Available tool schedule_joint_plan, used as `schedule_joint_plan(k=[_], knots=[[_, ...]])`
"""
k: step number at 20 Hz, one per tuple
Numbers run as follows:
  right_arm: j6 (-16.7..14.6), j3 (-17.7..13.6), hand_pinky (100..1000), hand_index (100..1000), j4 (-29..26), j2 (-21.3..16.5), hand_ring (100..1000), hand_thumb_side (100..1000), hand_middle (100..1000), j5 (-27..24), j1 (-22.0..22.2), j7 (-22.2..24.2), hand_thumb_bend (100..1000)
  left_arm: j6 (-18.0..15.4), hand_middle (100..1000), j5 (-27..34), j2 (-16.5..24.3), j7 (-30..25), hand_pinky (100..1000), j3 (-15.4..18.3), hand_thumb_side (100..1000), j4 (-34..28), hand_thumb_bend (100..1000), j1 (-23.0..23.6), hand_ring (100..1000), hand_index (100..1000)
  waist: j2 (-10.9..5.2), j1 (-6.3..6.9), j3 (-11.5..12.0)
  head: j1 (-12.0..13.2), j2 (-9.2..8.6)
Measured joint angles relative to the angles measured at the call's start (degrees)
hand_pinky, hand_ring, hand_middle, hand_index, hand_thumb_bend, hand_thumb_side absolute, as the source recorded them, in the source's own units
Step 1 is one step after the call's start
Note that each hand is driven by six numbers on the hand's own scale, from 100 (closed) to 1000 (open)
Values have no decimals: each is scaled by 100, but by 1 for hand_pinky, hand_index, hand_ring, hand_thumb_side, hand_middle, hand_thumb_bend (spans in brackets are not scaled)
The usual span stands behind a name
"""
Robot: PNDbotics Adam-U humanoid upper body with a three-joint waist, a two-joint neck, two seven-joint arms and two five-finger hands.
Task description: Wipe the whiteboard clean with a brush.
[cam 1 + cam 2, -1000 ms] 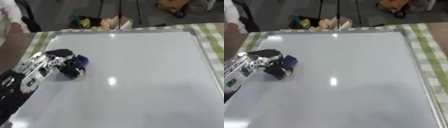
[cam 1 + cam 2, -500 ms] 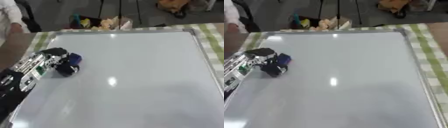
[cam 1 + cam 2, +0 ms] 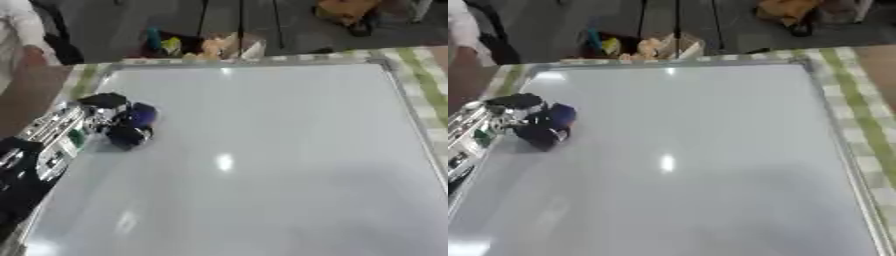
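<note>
A large whiteboard (image 3: pixel 262 150) with a silver frame lies flat and fills most of both views; its surface looks white, with light glare spots. My left hand (image 3: pixel 105 117) comes in from the left edge, black with silver parts, its fingers curled round a dark blue brush (image 3: pixel 140 115) that rests on the board near its left side. The brush is partly hidden by the fingers. My right hand shows in neither view.
A green-and-white checked cloth (image 3: pixel 859 110) lies under the board and shows along its right side. Beyond the far edge, small coloured objects (image 3: pixel 206 46) sit on a dark floor. A person in a white sleeve (image 3: pixel 22 30) stands at the upper left.
My left hand has slid the brush toward the board's left edge and a little farther away from me. The view has not shifted.
</note>
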Motion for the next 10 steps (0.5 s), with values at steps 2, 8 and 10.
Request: schedule_joint_plan(k=[2, 8, 10], knots=[[3, 0, 672, 692, 0, 0, 583, 786, 495, 0, 0, -3, 100, 23, 463, -42, -12, 23, 440, 43, 616, 91, 100, -22, 568, 688, 0, 0, 2, -1, -1], [6, 1, 672, 692, 0, 0, 583, 786, 495, 0, 0, 0, 100, 54, 462, -172, -20, 76, 439, 137, 613, 259, 100, -50, 567, 687, 0, 0, 17, -1, -1], [10, 2, 672, 692, 0, 1, 583, 786, 495, 0, 0, 3, 100, 64, 462, -219, -21, 92, 440, 145, 612, 295, 100, -60, 567, 687, 0, 0, 17, -1, -2]])
